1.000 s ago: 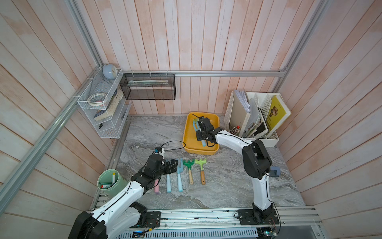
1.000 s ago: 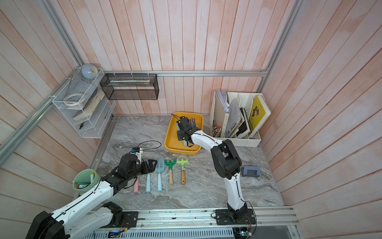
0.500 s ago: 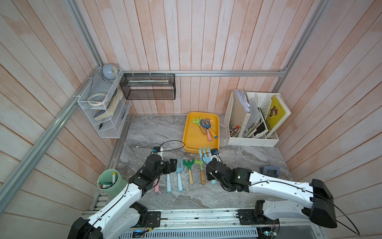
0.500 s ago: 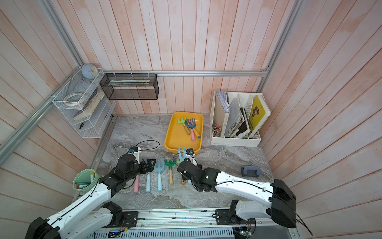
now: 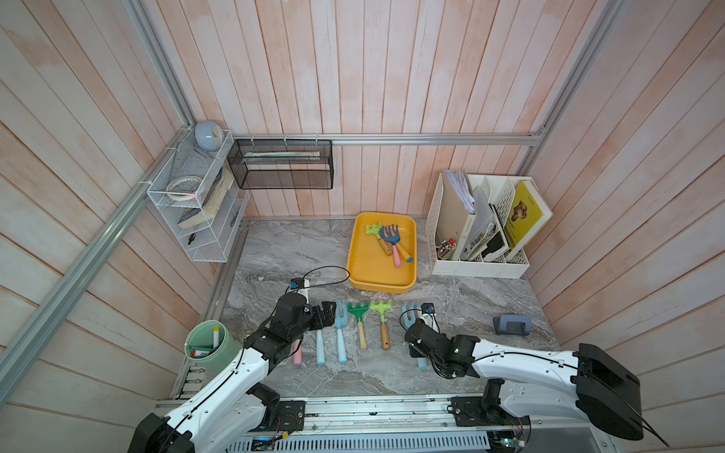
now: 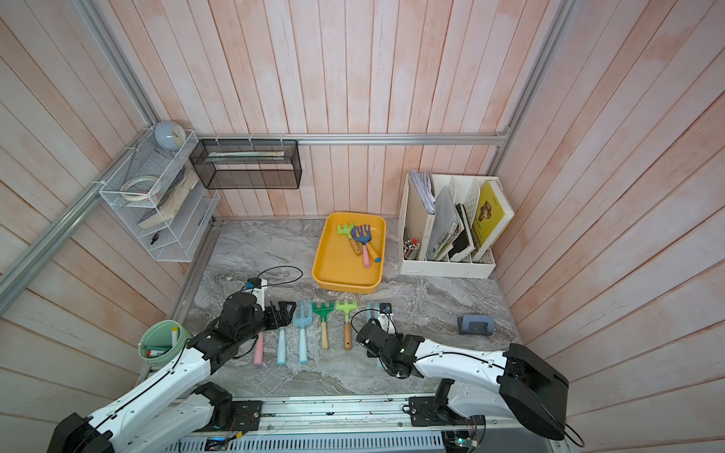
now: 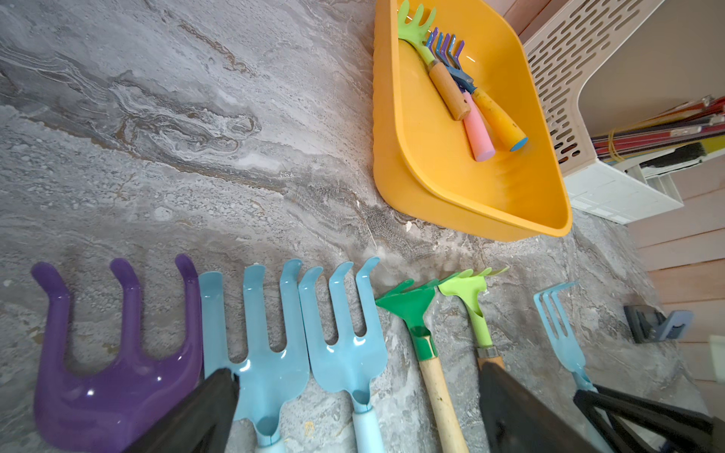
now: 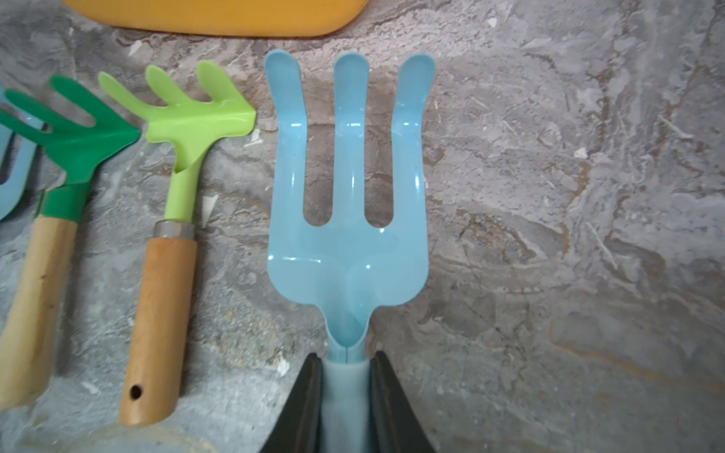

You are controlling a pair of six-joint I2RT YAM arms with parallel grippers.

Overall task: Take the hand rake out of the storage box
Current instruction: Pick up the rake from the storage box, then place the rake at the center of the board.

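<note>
My right fingers (image 8: 308, 396) were closed on the pale handle of a light blue hand rake (image 8: 347, 251), one finger on either side, just behind the head. The three tines pointed away from me towards the storage box (image 8: 215, 15). The rake lay flat and low at the table (image 8: 549, 196); I could not tell whether it touched the stone. It was out of the box, at the right end of a row of tools. Just beside it lay a light green rake (image 8: 196, 117) with a wooden handle, then a dark green rake (image 8: 78, 141), also on wood.

My left fingers (image 7: 188, 419) stood wide apart and held nothing. They hung over the other end of that row, above a purple rake (image 7: 117, 392) and the first light blue rake (image 7: 270, 364). A second light blue rake (image 7: 345, 357) lay next to it, the heads almost touching. All the heads in the row pointed the same way.

Beyond the row, only a little apart from it, the yellow-orange box sat on the table near the back wall. In both top views a few tools lay towards its far end: another light green rake (image 5: 372, 228) on a wooden handle, a dark blue rake head (image 5: 389, 234), a pink handle (image 5: 397, 259) and a yellow handle (image 7: 500, 121) with a blue end, crossing each other. A white file organizer (image 5: 443, 219) stood just beside the box on the right.
</note>
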